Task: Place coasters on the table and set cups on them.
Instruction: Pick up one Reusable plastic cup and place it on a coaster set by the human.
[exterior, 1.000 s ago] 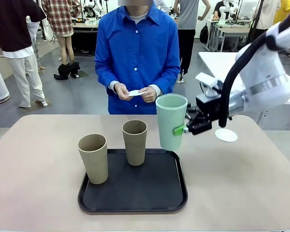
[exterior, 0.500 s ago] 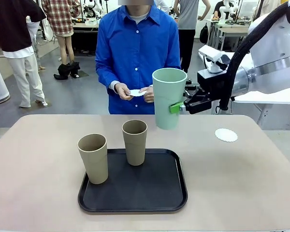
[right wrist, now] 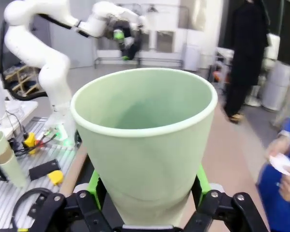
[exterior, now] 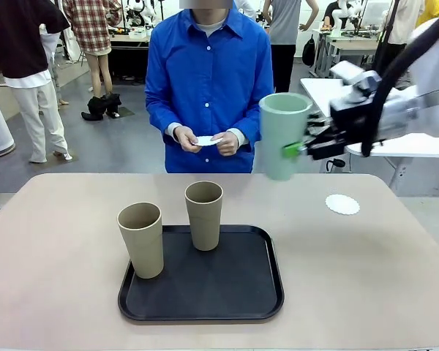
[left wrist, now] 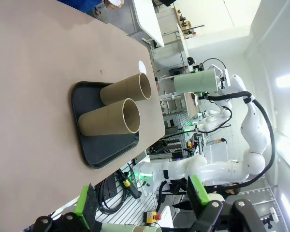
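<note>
Firmly, the right gripper gripped the pale mint cup, its green pads pressed on opposite sides of the lower wall. The tall, tapered, matte tumbler hung upright in the air, clear of the beige-pink table, over its far edge and right of the middle. Below it and a little further right, one white lacy-edged coaster lay flat near the table's far right corner, apart from the cup. Two tan-brown cups, matte and handleless, stood upright and apart on a black rounded tray near the table's near edge. Beyond the far edge, a person in a blue shirt held another white coaster between both hands. The left gripper stood wide, nothing between its green pads.
</note>
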{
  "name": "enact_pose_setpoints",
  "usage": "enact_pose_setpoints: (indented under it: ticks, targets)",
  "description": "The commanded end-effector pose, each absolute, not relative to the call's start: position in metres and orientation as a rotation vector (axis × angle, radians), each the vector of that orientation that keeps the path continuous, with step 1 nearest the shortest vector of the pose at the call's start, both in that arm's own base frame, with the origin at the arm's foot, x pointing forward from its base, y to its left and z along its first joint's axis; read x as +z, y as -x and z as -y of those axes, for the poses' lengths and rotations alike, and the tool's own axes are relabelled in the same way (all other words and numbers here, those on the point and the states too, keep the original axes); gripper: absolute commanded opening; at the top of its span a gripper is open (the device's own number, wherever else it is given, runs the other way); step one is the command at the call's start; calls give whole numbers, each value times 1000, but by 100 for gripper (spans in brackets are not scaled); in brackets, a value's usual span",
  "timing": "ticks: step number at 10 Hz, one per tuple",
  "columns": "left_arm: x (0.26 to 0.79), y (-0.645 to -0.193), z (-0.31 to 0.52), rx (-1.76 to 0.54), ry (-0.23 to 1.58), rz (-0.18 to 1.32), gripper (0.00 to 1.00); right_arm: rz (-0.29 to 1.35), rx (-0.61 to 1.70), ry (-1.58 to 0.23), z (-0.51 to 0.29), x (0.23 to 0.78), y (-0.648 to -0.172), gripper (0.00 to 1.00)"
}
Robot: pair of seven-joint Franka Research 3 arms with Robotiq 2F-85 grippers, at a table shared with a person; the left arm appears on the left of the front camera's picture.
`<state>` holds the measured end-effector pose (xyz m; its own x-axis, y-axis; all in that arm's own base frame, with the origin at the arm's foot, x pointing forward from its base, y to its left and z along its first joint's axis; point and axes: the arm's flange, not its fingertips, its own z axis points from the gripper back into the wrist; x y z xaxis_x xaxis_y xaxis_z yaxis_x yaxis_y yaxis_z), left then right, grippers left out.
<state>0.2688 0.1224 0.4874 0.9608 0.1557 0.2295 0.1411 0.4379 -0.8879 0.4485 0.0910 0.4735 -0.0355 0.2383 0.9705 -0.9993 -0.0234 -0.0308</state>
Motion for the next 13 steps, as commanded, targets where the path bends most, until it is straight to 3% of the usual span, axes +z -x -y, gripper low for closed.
enact_pose_setpoints:
  ticks: [1,4,7,12,13]
  targets:
    - [489,-269,-124,3,1140,309,100,1089,1221,-876,-34,506,-451,85]
    - [489,-269,-124,3,1140,309,100,1189,960,-769,70,535,-448,85]
    - [489,-269,-124,3,1140,309,100,1233,822,-834,119,525,-450,85]
    - [489,-269,-124,3,1140,309,100,1213,845,-785,127,517,-442,85]
    - [489,-269,-124,3,1140,309,100,1164,1038,-802,102,496,-435,85]
